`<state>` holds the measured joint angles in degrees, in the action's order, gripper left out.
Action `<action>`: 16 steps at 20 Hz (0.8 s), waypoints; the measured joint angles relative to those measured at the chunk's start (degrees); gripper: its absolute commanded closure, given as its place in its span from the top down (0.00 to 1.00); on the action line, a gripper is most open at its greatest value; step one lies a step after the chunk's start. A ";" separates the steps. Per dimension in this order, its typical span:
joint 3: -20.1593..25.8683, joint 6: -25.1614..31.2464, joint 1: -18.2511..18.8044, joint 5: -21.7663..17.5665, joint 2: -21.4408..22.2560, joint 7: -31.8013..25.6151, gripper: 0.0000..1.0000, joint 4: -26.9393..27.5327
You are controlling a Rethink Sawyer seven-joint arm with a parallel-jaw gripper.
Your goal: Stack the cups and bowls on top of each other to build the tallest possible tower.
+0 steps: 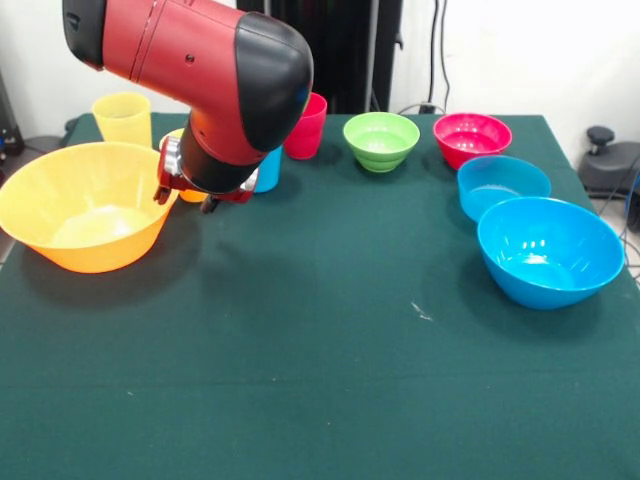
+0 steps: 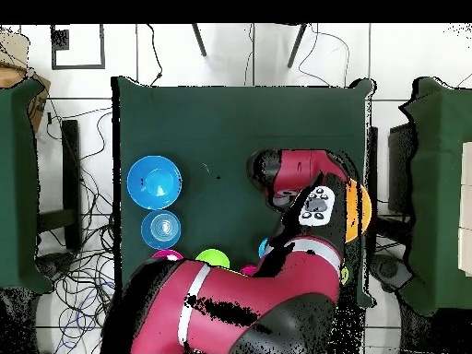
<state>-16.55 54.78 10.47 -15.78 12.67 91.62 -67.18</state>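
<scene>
My gripper (image 1: pixel 186 196) hangs low at the large orange bowl's (image 1: pixel 85 205) right rim, in front of an orange cup (image 1: pixel 175 134) that it mostly hides. The arm covers whether the gripper touches that cup. The light blue cup (image 1: pixel 268 168) stands just right of it, then the red cup (image 1: pixel 305 125). Behind the orange bowl is the yellow cup (image 1: pixel 122 118). The green bowl (image 1: pixel 380 140), magenta bowl (image 1: pixel 472 138), small blue bowl (image 1: pixel 503 185) and large blue bowl (image 1: pixel 550 250) stand apart on the right. No tower shows in either view.
A dark green cloth (image 1: pixel 320 380) covers the table. In the overhead view the arm (image 2: pixel 277 313) hides the orange bowl (image 2: pixel 365 207) except a sliver of rim. The large blue bowl (image 2: pixel 154 181) and small blue bowl (image 2: pixel 161 230) show fully there.
</scene>
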 measured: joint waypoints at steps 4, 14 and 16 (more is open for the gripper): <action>0.00 0.00 0.00 0.00 -0.02 0.00 1.00 0.00; -0.02 0.00 0.04 -0.52 0.14 0.00 0.00 0.01; -0.03 0.00 0.04 -0.81 0.34 0.00 0.00 0.00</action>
<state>-16.59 54.78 10.50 -16.59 13.01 91.62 -67.18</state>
